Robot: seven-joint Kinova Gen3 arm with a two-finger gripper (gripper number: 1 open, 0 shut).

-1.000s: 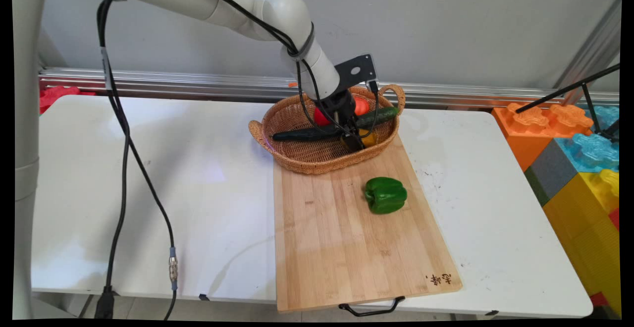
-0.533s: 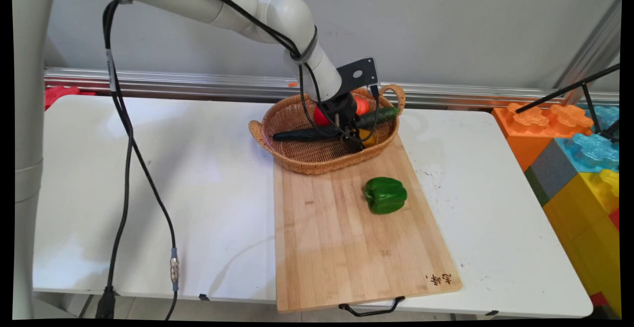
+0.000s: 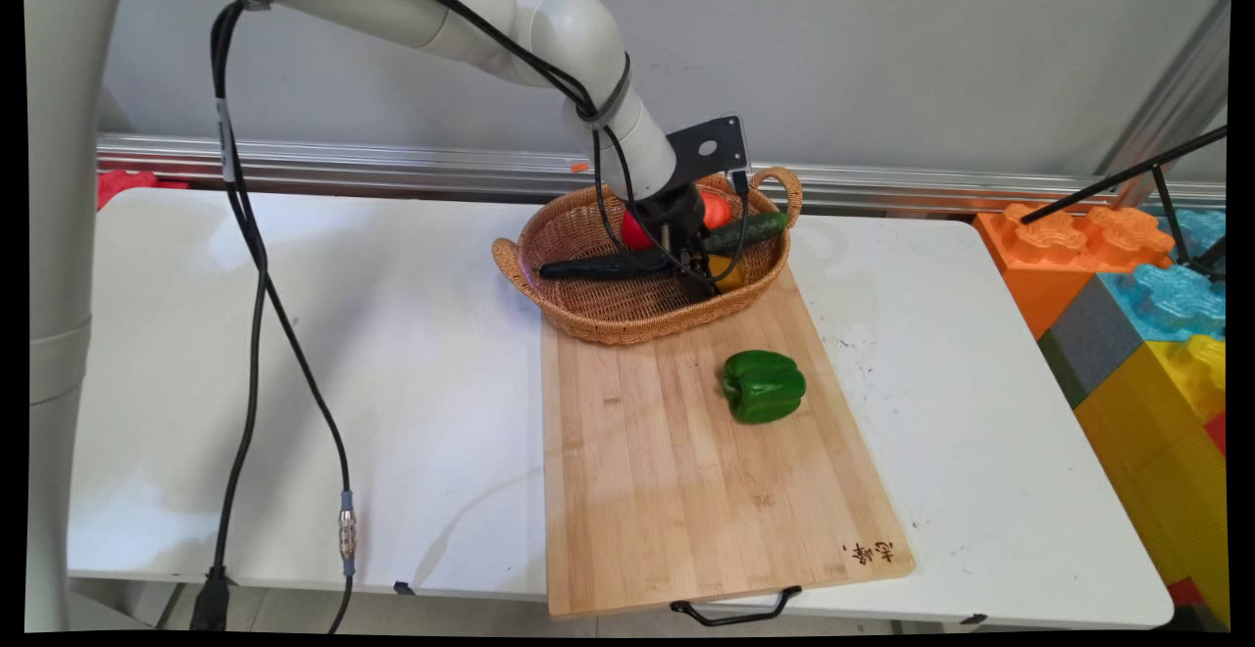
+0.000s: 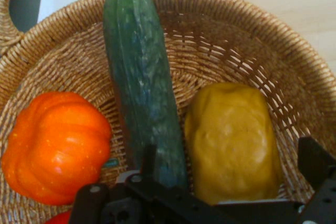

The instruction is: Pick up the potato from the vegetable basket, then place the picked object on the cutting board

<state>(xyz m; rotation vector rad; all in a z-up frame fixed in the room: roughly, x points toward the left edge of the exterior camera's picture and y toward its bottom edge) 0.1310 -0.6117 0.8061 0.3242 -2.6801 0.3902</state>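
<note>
On the white desk (image 3: 294, 333) a wicker basket (image 3: 588, 309) sits at the far end of a wooden cutting board (image 3: 667, 471), its near side resting on the board. Inside the basket, a long dark cucumber (image 3: 603, 266) lies across from left to right. In the hand view the cucumber (image 4: 144, 85) runs up the middle, with an orange pumpkin-shaped piece (image 4: 55, 145) to its left and a yellow pepper (image 4: 231, 140) just beside it on the right. The hand (image 3: 698, 281) reaches down into the basket over the yellow pepper (image 3: 727, 273), next to the cucumber. Its fingers are spread apart on either side of the pepper, one finger (image 4: 315, 161) showing to the pepper's right, and they grip nothing. Nearer the camera on the board, well apart from the basket, lies a green bell pepper (image 3: 764, 385). Beyond the desk's right end stand large coloured blocks (image 3: 1137, 304).
</note>
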